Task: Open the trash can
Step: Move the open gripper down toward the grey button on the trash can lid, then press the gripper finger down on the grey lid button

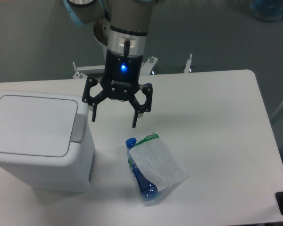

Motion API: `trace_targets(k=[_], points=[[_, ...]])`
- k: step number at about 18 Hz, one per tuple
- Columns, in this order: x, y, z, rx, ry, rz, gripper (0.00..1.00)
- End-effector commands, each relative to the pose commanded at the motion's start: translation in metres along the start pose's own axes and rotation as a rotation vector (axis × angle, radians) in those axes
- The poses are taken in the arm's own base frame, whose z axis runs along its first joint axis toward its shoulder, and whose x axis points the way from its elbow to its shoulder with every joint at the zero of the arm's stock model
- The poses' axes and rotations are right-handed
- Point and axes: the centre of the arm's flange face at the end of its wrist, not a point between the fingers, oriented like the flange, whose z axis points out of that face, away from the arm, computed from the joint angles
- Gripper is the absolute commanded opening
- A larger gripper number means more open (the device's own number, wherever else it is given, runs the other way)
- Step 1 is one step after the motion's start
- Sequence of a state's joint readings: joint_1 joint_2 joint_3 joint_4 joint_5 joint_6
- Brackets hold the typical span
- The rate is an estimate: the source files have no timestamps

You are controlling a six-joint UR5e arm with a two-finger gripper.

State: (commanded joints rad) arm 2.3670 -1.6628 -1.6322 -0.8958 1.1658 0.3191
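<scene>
The trash can [37, 141] is a boxy white bin at the left of the table, its flat lid [30, 123] lying shut and a grey push tab [78, 127] on its right edge. My gripper [114, 122] hangs open just to the right of the bin, fingers pointing down, with nothing between them. Its nearer fingertip [92, 117] is close to the bin's upper right corner, a little above the tab.
A blue bottle in a clear bag [151, 165] lies on the white table [217, 122], below and to the right of the gripper. The robot base [118, 33] stands behind the table's far edge.
</scene>
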Motion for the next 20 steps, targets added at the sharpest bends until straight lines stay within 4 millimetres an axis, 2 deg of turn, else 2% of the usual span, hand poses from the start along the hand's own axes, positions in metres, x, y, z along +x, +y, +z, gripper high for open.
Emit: trace_targets(k=[5,20], points=[[0.004,0.001,0.01,-0.014,0.011,0.004,1.0],[0.01,0.008,0.019,-0.031,0.023,0.009,1.0]])
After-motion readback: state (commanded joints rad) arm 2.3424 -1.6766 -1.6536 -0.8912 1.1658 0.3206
